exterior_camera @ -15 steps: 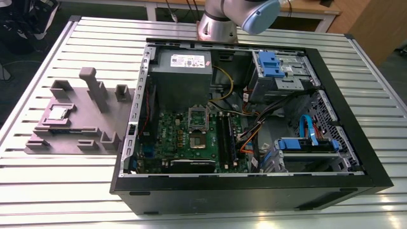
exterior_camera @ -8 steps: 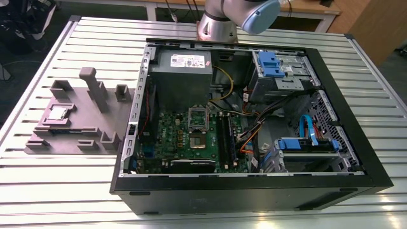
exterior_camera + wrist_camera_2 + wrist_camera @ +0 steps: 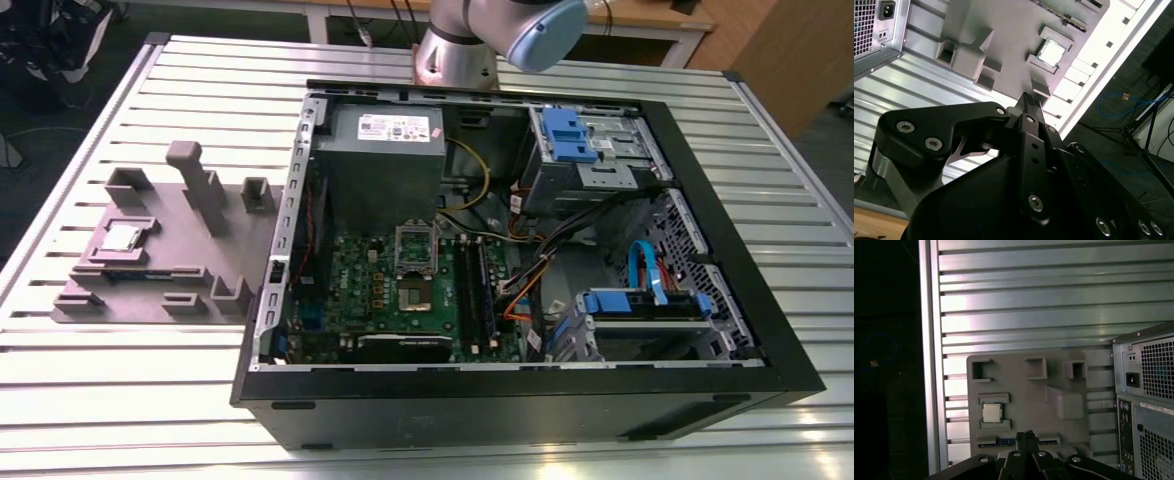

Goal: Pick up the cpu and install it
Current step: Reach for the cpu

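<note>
The cpu (image 3: 123,237) is a small square chip with a shiny metal top, lying flat in a recess of the grey holder block (image 3: 160,265) at the exterior view's left. It shows in both wrist views (image 3: 1052,52) (image 3: 991,412). My gripper (image 3: 1026,436) (image 3: 1030,100) hangs well above the block, apart from the cpu, with its black fingertips pressed together and nothing between them. The green motherboard (image 3: 360,285) lies inside the open computer case (image 3: 534,400). Its socket (image 3: 418,292) is uncovered, with the silver frame (image 3: 416,240) swung up.
The slatted aluminium table (image 3: 134,400) carries the block and the case. The block has upright posts (image 3: 198,185) and several empty pockets. The grey power supply (image 3: 387,135), blue drive brackets (image 3: 567,135) and cables crowd the case. The arm's joint (image 3: 494,35) stands behind the case.
</note>
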